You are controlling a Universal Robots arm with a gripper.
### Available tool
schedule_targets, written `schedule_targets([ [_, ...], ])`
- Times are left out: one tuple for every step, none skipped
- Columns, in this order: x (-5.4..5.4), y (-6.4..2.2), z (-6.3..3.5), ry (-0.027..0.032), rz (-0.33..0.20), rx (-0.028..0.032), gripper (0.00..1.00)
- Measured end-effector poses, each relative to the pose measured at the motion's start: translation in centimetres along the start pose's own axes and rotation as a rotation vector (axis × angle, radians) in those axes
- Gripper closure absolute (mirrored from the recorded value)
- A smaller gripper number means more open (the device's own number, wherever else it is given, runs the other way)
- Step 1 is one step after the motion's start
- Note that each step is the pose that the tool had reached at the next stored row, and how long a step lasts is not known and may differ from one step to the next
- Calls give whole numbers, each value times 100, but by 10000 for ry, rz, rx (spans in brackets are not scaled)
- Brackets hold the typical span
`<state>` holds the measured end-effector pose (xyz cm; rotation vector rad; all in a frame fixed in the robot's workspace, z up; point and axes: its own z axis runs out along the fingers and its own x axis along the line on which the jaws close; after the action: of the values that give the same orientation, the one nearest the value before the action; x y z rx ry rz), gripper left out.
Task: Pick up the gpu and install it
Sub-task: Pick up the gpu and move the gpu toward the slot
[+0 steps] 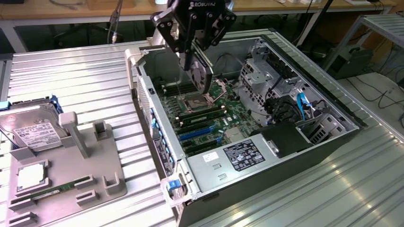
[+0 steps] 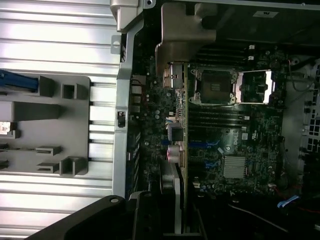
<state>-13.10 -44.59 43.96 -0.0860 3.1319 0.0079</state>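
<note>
A flat green circuit-board gpu with a black fan (image 1: 203, 78) is held upright above the open grey metal computer case (image 1: 347, 132), pinched between the black gripper's (image 1: 192, 54) jaws. It is judged light, stiff and fragile, and best gripped by its board edges.

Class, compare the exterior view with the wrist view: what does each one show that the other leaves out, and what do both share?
Exterior view's extras: the hard drive, the power supply's label and the blue cables. Wrist view's extra: the silver bracket on the gpu. Shared: the gpu, which the hand grips above the motherboard, the open processor socket and the grey holder.
</note>
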Motion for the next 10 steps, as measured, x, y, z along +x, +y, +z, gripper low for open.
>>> schedule_targets([
  [-26,-1,1,0,1,0,72],
  [-57,-3,2,0,2,0,72],
  [-84,-5,3,0,1,0,72],
  [-109,-6,3,0,0,1,72],
  [-140,-8,5,0,0,0,72],
  [-161,-9,6,0,0,0,72],
  [-182,-10,7,0,0,0,72],
  [-205,-11,7,1,1,1,72],
  [-226,-12,8,1,2,1,72],
  [-248,-14,9,0,1,1,72],
])
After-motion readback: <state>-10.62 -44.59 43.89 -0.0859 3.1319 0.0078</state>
